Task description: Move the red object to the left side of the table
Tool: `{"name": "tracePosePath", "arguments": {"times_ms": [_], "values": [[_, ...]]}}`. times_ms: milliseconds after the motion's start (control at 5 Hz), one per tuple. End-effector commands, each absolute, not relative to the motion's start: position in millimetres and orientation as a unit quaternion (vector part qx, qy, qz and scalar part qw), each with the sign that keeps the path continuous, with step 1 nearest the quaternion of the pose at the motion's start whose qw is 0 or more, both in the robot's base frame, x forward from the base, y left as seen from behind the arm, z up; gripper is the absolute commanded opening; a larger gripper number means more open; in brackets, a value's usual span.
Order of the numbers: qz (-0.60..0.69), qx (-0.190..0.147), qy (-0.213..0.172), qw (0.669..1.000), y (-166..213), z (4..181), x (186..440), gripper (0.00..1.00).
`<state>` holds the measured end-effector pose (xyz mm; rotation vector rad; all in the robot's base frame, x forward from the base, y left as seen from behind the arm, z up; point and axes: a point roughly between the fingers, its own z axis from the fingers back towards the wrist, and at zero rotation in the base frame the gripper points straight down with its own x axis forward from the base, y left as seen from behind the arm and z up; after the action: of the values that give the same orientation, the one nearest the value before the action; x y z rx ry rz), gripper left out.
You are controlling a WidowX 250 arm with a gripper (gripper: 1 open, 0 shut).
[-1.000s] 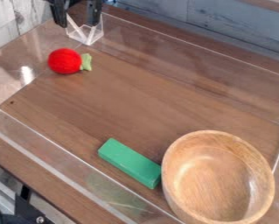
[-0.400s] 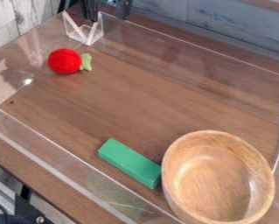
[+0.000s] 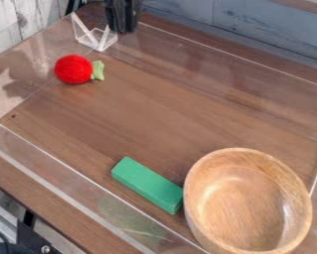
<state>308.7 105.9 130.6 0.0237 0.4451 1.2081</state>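
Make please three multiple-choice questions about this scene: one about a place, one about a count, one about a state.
1. Where does the small round red toy fruit lie?
A. inside the round wooden bowl
B. on the bare table near the far left corner
C. on top of the green block

2. How many flat green rectangular blocks are on the dark brown wooden table?
A. one
B. two
C. three

3. In what state is the round light wooden bowl?
A. upside down
B. holding the fruit
C. upright and empty

Answers: 1 B, the fruit rests on bare wood, apart from everything else; 2 A, only one block shows; 3 C, its hollow faces up with nothing inside.
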Motion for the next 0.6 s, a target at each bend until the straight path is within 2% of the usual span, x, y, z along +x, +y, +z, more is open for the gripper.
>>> {"name": "tracePosePath", "arguments": {"times_ms": [0, 200, 400], "values": [[0.575, 0.009, 0.188, 0.796, 104.4, 137.5, 306.0, 1.00], [0.571, 0.015, 0.187, 0.800, 99.0, 127.6, 302.8, 1.00], [0.567, 0.029, 0.168, 0.805, 92.1, 125.8, 298.1, 1.00]]}}
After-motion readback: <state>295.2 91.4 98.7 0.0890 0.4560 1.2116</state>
